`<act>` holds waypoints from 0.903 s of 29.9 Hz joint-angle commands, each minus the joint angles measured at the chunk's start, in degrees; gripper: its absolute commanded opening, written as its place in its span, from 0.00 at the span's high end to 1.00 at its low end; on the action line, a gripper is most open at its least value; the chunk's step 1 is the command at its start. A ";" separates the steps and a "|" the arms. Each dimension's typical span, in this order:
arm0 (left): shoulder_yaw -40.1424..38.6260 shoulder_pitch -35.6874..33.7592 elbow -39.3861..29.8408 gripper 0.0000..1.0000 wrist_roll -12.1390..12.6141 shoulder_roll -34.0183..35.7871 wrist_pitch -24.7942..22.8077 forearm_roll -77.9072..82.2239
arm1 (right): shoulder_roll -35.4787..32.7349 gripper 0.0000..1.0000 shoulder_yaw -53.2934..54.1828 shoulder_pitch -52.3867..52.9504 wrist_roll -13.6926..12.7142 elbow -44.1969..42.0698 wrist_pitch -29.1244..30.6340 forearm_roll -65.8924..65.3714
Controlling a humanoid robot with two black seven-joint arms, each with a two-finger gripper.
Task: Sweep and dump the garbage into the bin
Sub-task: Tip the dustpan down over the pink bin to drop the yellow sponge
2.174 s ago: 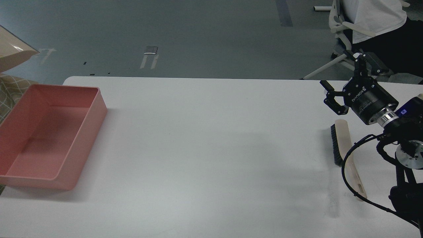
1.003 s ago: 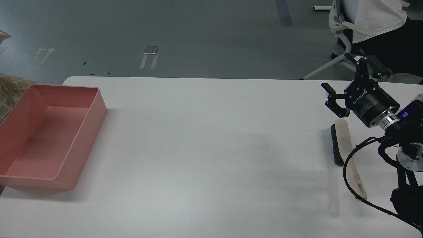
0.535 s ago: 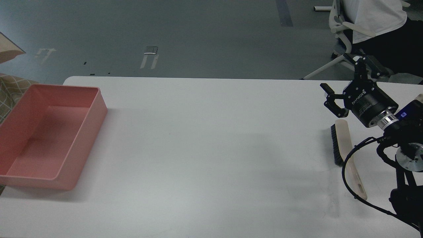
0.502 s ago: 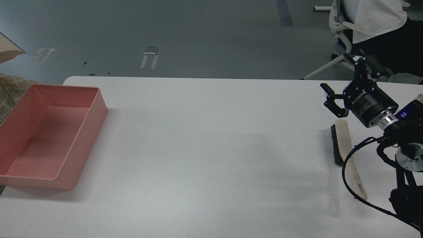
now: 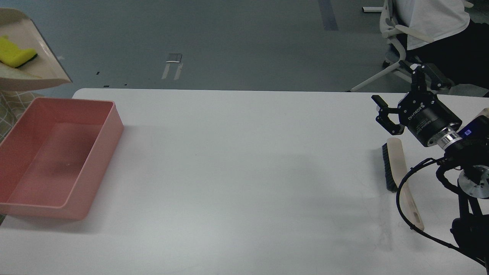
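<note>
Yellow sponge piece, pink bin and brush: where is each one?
yellow sponge piece (image 5: 14, 55), head view, its top face.
pink bin (image 5: 100, 147), head view, its right wall.
brush (image 5: 397, 163), head view, its beige back.

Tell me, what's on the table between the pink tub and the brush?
Nothing. In the head view, only bare white table lies between the pink tub and the brush.

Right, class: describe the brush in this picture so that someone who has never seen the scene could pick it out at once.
Start at the white table and go to its right side, below the robot's right end effector. There the brush lies flat on the tabletop, untouched. It is the only long, thin thing there: a pale beige handle with a strip of black bristles along its left edge.
</note>
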 commanded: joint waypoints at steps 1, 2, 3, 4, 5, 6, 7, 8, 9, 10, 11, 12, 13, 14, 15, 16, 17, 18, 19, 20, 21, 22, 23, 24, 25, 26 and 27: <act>0.36 -0.01 -0.04 0.78 0.00 -0.08 0.00 2.11 | 0.00 0.00 0.12 -0.36 0.01 -0.03 -0.01 0.00; 0.44 -0.01 -0.04 0.78 0.00 -0.25 0.00 3.59 | 0.00 0.00 0.12 -0.45 0.09 -0.03 -0.01 0.00; 0.62 -0.01 -0.04 0.78 0.00 -0.34 0.00 4.73 | 0.00 0.00 0.12 -0.45 0.09 -0.03 -0.01 0.00; 0.62 -0.01 -0.04 0.78 0.00 -0.43 0.00 5.09 | 0.00 0.00 0.12 -0.45 0.09 -0.03 -0.01 0.00; 0.80 -0.01 -0.04 0.78 0.00 -0.43 0.00 5.62 | 0.09 0.00 0.12 -0.45 0.09 0.06 -0.01 0.00; 0.80 0.07 -0.04 0.78 0.00 -0.43 0.00 5.71 | 0.09 0.00 0.12 -0.45 0.01 0.06 -0.01 0.00; 0.88 0.16 -0.04 0.78 0.00 -0.43 0.00 5.97 | 0.09 0.00 0.04 -0.36 0.09 0.06 -0.01 0.00; 0.89 0.25 -0.04 0.78 0.00 -0.43 0.00 5.97 | 0.17 0.00 0.12 -0.36 0.09 0.06 -0.01 0.00; 0.89 0.34 -0.04 0.78 0.00 -0.43 0.00 6.06 | 0.17 0.00 0.04 -0.36 0.09 0.06 -0.01 0.00; 0.89 0.43 -0.04 0.78 0.00 -0.43 0.00 6.76 | 0.17 0.00 0.12 -0.27 0.01 0.06 -0.01 0.00; 0.80 0.43 -0.04 0.78 0.00 -0.52 0.00 7.72 | 0.17 0.00 0.12 -0.10 0.09 0.06 -0.01 0.00; 0.80 0.51 -0.04 0.79 0.00 -0.52 0.00 8.25 | 0.17 0.00 0.12 -0.10 0.09 0.23 -0.01 0.00; 0.71 0.43 -0.04 0.78 0.00 -0.43 0.00 9.22 | 0.17 0.00 0.12 -0.10 0.01 0.24 -0.01 0.00; 0.71 0.43 -0.04 0.78 0.00 -0.43 0.00 9.57 | 0.17 0.00 0.12 -0.10 0.09 0.24 -0.01 0.00; 0.71 0.43 -0.04 0.78 0.00 -0.43 0.00 9.84 | 0.17 0.00 0.04 -0.10 0.09 0.24 -0.01 0.00; 0.71 0.43 -0.04 0.78 0.00 -0.43 0.00 10.10 | 0.17 0.00 0.03 -0.10 0.01 0.24 -0.01 0.00; 0.80 0.43 -0.04 0.78 0.00 -0.25 0.00 10.19 | 0.17 0.00 0.12 -0.10 0.01 0.24 -0.01 0.00; 0.88 0.51 -0.04 0.78 0.00 -0.17 0.00 10.19 | 0.17 0.00 0.12 -0.10 0.09 0.24 -0.01 0.00; 0.89 0.60 -0.04 0.78 0.00 -0.08 0.00 10.54 | 0.17 0.00 0.04 -0.18 0.09 0.24 -0.01 0.00; 0.89 0.52 -0.04 0.78 0.00 -0.08 0.00 10.98 | 0.17 0.00 0.03 -0.18 0.09 0.24 -0.01 0.00; 0.89 0.60 -0.04 0.78 0.00 -0.08 0.00 11.51 | 0.17 0.00 0.12 -0.27 0.09 0.24 -0.01 0.00; 0.89 0.60 -0.04 0.78 0.00 -0.08 0.00 12.55 | 0.17 0.00 0.04 -0.27 0.09 0.24 -0.01 0.00; 0.89 0.60 -0.04 0.78 0.00 -0.08 0.00 13.09 | 0.17 0.00 0.03 -0.27 0.09 0.24 -0.01 0.00; 0.89 0.60 -0.04 0.78 0.00 -0.08 0.00 13.79 | 0.17 0.00 0.12 -0.27 0.09 0.24 -0.01 0.00; 0.89 0.52 -0.04 0.78 0.00 -0.08 0.00 14.23 | 0.17 0.00 0.12 -0.27 0.09 0.06 -0.01 0.00; 0.89 0.60 -0.04 0.78 0.00 -0.08 0.00 14.32 | 0.17 0.00 0.04 -0.27 0.09 0.06 -0.01 0.00; 0.89 0.60 -0.13 0.78 0.00 -0.08 0.00 14.41 | 0.17 0.00 0.12 -0.27 0.09 0.06 -0.01 0.00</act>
